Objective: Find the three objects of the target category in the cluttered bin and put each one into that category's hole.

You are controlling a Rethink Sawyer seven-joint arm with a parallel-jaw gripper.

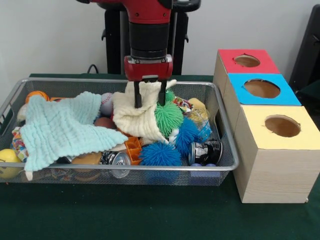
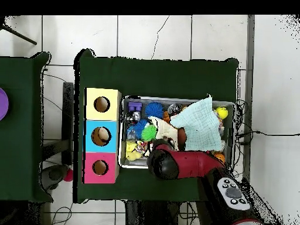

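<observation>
My gripper (image 1: 150,104) is down in the wire bin (image 1: 150,169), with its two dark fingers on either side of a bunched cream knitted cloth (image 1: 142,122) and shut on it. The cloth rises up to the gripper and its lower end rests on the clutter. A green spiky ball (image 1: 168,117) touches the cloth's right side. Two blue spiky balls (image 1: 160,155) (image 1: 187,135) lie in front. In the overhead view the arm (image 2: 176,164) hides the gripper; the cream cloth (image 2: 164,130) and green ball (image 2: 149,132) show beside it.
A pale teal cloth (image 1: 60,127) covers the bin's left half. Cans (image 1: 117,160) (image 1: 205,151), an orange piece (image 1: 132,147), a baseball (image 1: 106,104) and a yellow ball (image 1: 7,157) lie around. Red (image 1: 227,56), blue (image 1: 237,92) and yellow (image 1: 255,120) boxes with holes stand right of the bin.
</observation>
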